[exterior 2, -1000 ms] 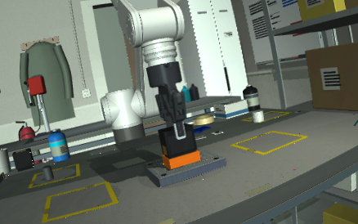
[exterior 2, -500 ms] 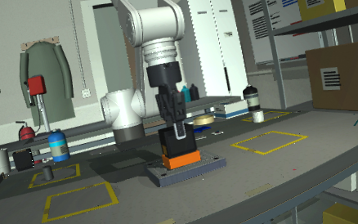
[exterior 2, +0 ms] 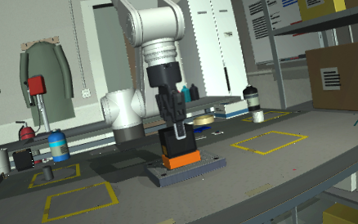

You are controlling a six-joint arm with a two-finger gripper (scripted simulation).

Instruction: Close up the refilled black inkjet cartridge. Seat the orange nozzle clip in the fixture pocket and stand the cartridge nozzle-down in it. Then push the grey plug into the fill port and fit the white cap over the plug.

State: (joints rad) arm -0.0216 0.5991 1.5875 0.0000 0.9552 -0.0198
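The black inkjet cartridge stands upright in the orange nozzle clip. The clip sits in the pocket of the grey fixture plate at the middle of the bench. I grip the cartridge from above with my gripper, closed on its upper part. The grey plug stands in a yellow square at the far left. The white cap stands in a yellow square at the back right. The cartridge's top is partly hidden by my fingers.
The bench's front edge curves close past the fixture on the right. Two empty yellow squares lie at front left and at right. A blue canister and a tape roll stand behind. Shelving with a cardboard box rises at right.
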